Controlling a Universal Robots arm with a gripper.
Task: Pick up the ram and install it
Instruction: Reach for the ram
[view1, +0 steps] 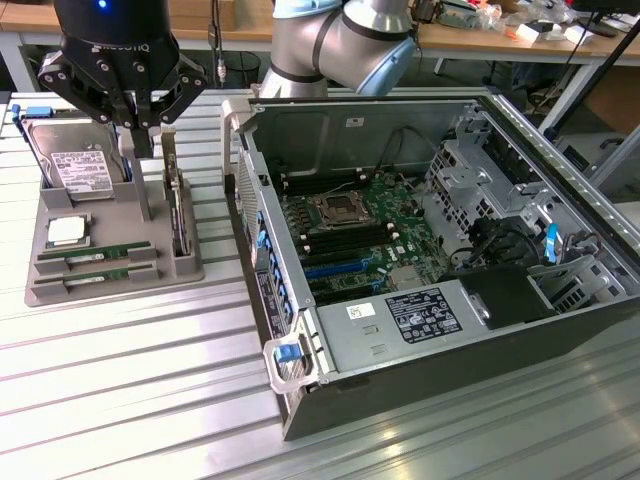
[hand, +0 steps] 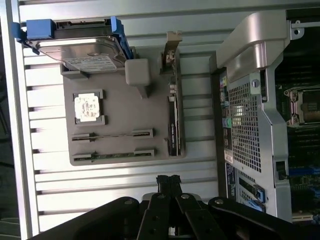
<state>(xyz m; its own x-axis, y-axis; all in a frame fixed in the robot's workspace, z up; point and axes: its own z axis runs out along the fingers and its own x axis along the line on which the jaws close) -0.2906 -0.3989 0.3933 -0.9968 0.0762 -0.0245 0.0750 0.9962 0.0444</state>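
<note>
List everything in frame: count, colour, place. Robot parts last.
table: one, silver slats, under everything
tray: one, grey, exterior view's left
ram sticks: two, green, in tray slots
processor chip: one, silver, in tray
hard drive: one, silver, blue carrier, upright in tray
card: one, dark, metal bracket, upright in tray
computer case: one, grey, open, exterior view's right
motherboard: one, green, inside case
arm: one, silver-blue, behind case
hand: one, black, shut, empty, above tray
</note>
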